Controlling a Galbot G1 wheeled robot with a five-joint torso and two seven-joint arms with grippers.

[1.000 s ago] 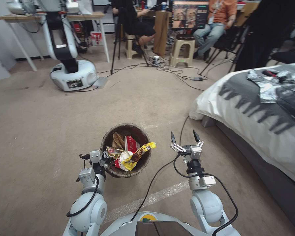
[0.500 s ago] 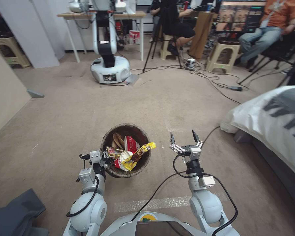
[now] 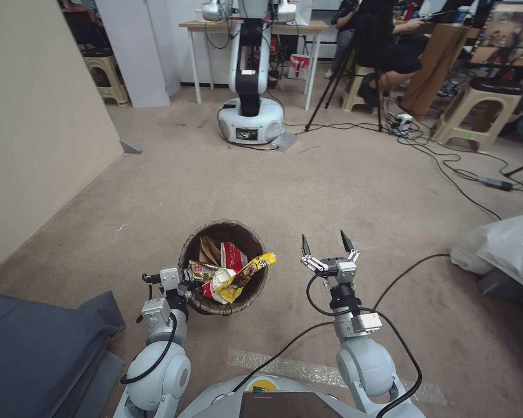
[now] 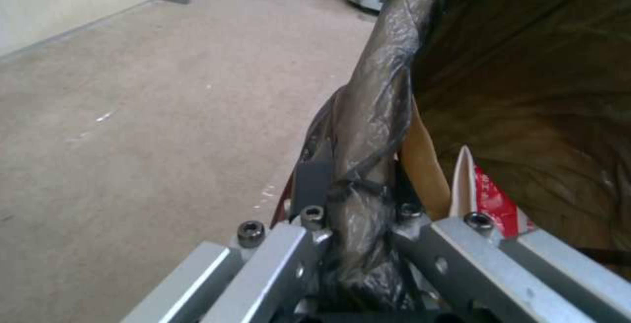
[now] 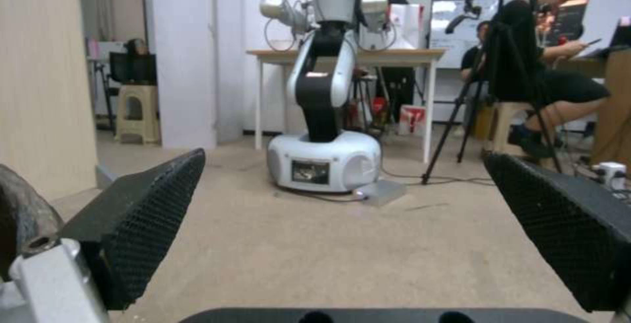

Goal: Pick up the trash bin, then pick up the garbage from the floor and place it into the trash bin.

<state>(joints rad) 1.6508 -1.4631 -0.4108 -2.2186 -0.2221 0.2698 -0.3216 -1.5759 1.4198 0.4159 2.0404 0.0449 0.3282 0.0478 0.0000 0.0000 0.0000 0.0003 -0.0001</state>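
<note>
While left gripper (image 3: 186, 285) pinches bagged rim of trash bin (image 3: 222, 266), garbage (image 3: 233, 273) heaped inside, yellow wrapper overhanging rim. Right gripper (image 3: 326, 247) beside bin, spread, empty. Grip probably thin; keep bin level.

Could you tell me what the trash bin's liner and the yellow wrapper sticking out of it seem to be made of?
The trash bin's liner looks like thin, glossy dark plastic film: it wrinkles and bunches where the left hand clamps the rim. The yellow wrapper appears to be shiny printed plastic or foil, creased and catching light.
</note>
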